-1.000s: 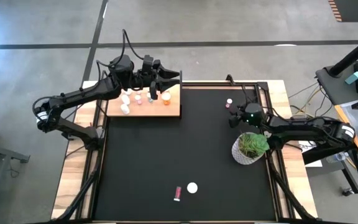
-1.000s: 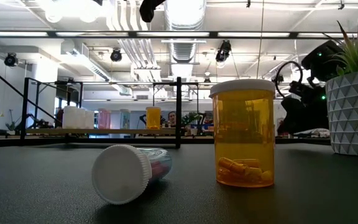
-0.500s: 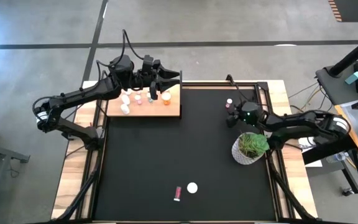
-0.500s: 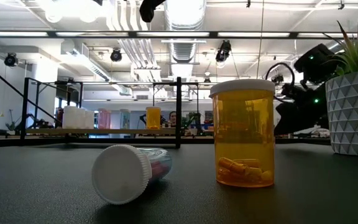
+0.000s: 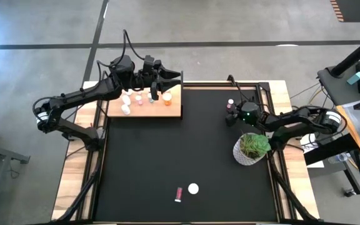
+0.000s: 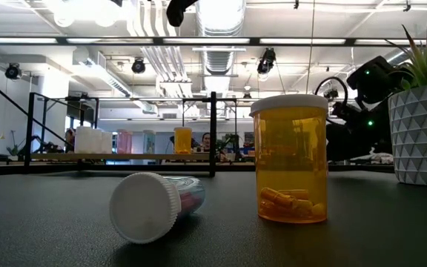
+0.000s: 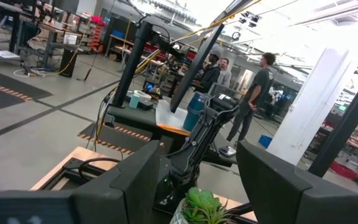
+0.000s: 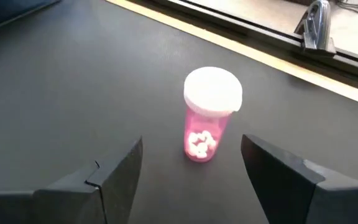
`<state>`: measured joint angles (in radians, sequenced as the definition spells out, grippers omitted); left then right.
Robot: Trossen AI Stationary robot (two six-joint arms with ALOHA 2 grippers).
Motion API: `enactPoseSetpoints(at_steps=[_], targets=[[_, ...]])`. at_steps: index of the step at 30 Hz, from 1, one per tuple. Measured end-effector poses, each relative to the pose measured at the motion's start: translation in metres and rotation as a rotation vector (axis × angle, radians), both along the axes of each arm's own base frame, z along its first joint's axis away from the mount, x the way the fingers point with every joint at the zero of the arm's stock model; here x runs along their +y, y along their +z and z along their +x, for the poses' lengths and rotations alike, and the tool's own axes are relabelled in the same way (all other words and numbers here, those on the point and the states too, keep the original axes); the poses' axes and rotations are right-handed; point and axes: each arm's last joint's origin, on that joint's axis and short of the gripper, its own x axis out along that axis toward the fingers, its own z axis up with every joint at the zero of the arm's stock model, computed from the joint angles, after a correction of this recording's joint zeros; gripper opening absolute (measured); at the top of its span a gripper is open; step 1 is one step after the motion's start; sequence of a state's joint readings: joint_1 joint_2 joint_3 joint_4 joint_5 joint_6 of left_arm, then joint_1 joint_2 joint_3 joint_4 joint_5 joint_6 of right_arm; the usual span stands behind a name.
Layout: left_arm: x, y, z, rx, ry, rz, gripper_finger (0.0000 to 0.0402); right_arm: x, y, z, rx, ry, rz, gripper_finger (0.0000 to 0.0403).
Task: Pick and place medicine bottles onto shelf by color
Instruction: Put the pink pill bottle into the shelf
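The light-wood shelf (image 5: 174, 110) lies at the mat's far left and carries white (image 5: 125, 99), pink (image 5: 139, 100) and orange (image 5: 167, 97) bottles, all upright. My left gripper (image 5: 175, 76) hovers open and empty above the shelf's far right corner. A pink bottle (image 8: 210, 115) stands upright on the mat at the far right (image 5: 230, 104). My right gripper (image 8: 191, 180) is open just short of it, its fingers spread wider than the bottle and touching nothing. An orange bottle (image 6: 289, 158) stands near the front edge, with a clear bluish bottle (image 6: 154, 204) lying on its side beside it.
A white pot with a green plant (image 5: 252, 149) stands at the mat's right edge, close under my right arm. The wooden table frame (image 5: 280, 100) runs just beyond the pink bottle. People stand in the room behind, seen in the left wrist view (image 7: 263, 93).
My right gripper has moved a little toward the table's far left, closer to the upright pink bottle, staying open. My left arm and all bottles have kept still.
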<state>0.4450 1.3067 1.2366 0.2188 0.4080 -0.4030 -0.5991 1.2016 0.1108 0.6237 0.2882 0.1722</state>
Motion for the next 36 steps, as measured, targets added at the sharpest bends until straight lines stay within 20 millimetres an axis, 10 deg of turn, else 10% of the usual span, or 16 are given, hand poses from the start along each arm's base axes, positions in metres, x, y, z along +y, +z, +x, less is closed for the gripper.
enactPoseSetpoints(at_steps=[18, 36], targets=[[0.0, 0.0, 0.0, 0.0, 0.0, 0.0, 0.0197, -0.021, -0.011, 0.022, 0.036, -0.091, -0.001, 0.0257], [0.0, 0.0, 0.0, 0.0, 0.001, 0.0, 0.0197, -0.023, -0.01, 0.026, 0.001, -0.098, 0.024, 0.0101]])
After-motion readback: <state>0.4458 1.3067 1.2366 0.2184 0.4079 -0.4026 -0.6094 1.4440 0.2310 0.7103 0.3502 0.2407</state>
